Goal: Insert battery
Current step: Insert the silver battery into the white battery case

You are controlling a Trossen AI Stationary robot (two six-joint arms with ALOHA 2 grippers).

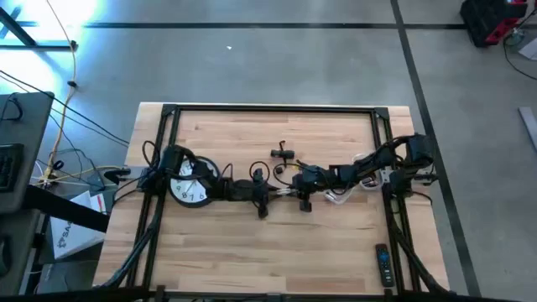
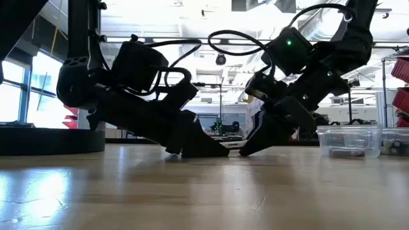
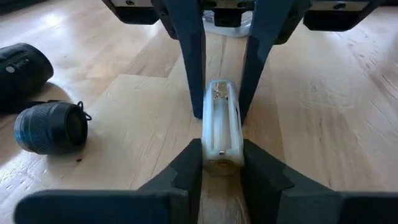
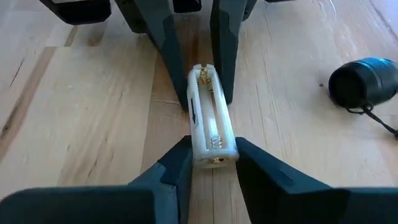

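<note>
Left gripper (image 3: 221,163) is closed on one end of a translucent white plastic battery holder (image 3: 221,127), a long, round-edged cradle with gold spring contacts showing inside. Right gripper (image 4: 211,155) is clamped on the opposite end of the same holder (image 4: 209,118); each pair of dark fingers presses the holder's sides. The open trough faces up and looks empty of cells in both wrist views.

The holder lies on the pale, straight-grained wood table (image 1: 252,252), near its centre. Its long axis runs along the line between the two grippers, left to right across the table in the high view (image 1: 281,191). In the low view both grippers slant down to the tabletop and nearly meet tip to tip (image 2: 231,151).

Around the holder: a small black cylindrical flashlight (image 3: 51,127) with a wrist cord lies just beside it on the table. A round white-faced wall clock (image 1: 191,183) sits under the left arm, well to that side of the holder. A black remote control (image 1: 383,264) lies toward the table's near right corner. A clear plastic box (image 2: 354,142) stands beyond the right arm in the low view.
</note>
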